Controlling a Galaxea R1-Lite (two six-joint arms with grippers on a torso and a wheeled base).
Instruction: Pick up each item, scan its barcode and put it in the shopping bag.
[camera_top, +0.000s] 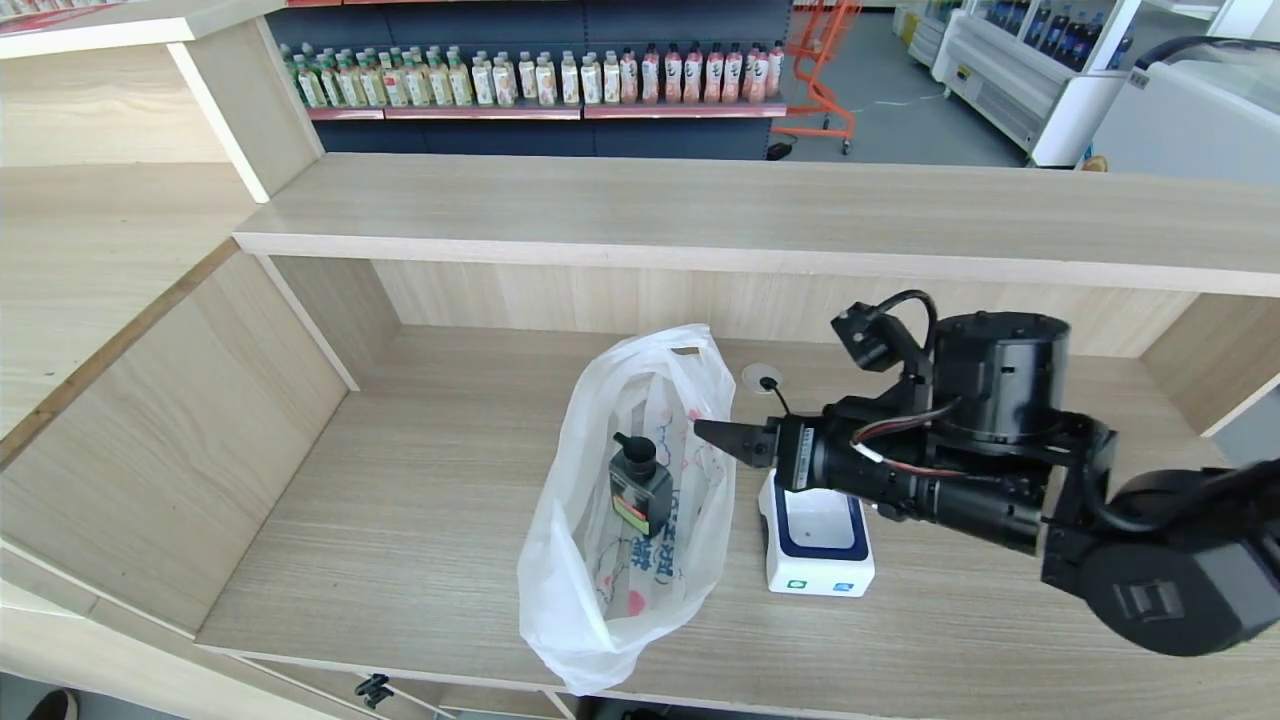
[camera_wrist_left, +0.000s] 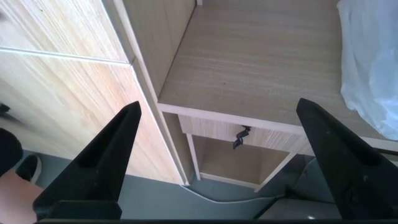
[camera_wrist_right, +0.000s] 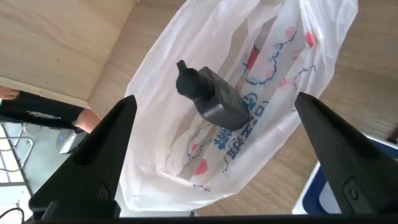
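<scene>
1. The left gripper (camera_wrist_left: 219, 104) is held by the counter's (camera_wrist_left: 249, 56) front edge, with its fingers spread wide and nothing between them.
2. The shopping bag (camera_top: 560, 540) is laid open on the counter, and a dark pump bottle (camera_top: 640, 490) is seen inside it (cap toward 12 o'clock).
3. The scanner (camera_top: 815, 545) is set just beside the bag, at its 3 o'clock.
4. The right gripper (camera_top: 715, 435) is held at the bag's 2 o'clock rim, above the scanner, with its fingers parted and nothing gripped.
5. Drink bottles (camera_top: 540, 78) are lined up on a far shelf (camera_top: 550, 112) at 12 o'clock.
</scene>
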